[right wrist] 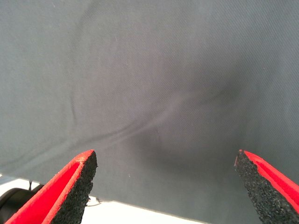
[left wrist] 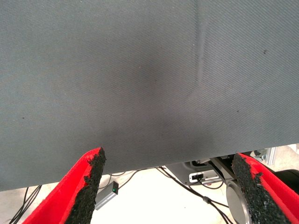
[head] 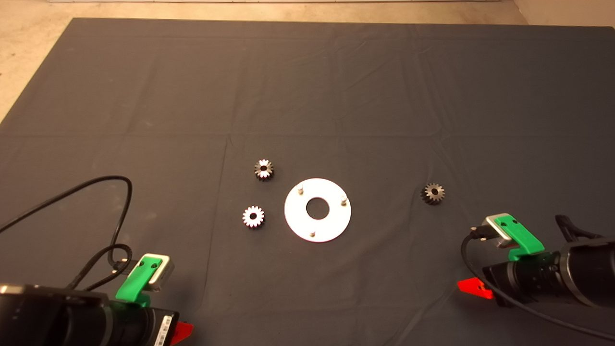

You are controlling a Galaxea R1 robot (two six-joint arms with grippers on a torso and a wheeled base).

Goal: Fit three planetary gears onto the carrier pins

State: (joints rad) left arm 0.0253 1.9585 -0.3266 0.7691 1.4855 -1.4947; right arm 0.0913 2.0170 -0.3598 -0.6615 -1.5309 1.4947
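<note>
Head view: three gears (head: 264, 169) lie around the white disc (head: 331, 226), pins (head: 300, 189) bare; left gripper (left wrist: 168, 186) and right gripper (right wrist: 166, 186) gape wide, empty.

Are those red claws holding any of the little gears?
No. The left gripper and right gripper are open and empty; all three gears lie on the mat.
</note>
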